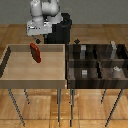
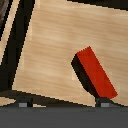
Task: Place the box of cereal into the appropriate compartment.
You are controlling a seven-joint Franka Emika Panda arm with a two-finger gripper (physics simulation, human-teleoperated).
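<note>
**Inside the light tray, cereal box lying free**

Toward the far side of the light wooden tray (image 1: 10, 67), the box of cereal (image 1: 35, 52) is being shown tilted, untouched; the hand (image 1: 37, 34) is being held above it, near the tray's back rim; its fingertips (image 2: 24, 102) are being kept spread apart, gripping nothing; the dark compartment bin (image 1: 96, 62) is being shown on the exterior view's right, grey blocks (image 1: 85, 73) inside.

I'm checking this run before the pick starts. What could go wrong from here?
The cereal box lies skewed in the light wooden tray, so the fingers may close across its corners and twist it. It also sits near the tray's far wall, which could obstruct the approach. The dark compartments already hold small grey blocks, risking a collision.
</note>
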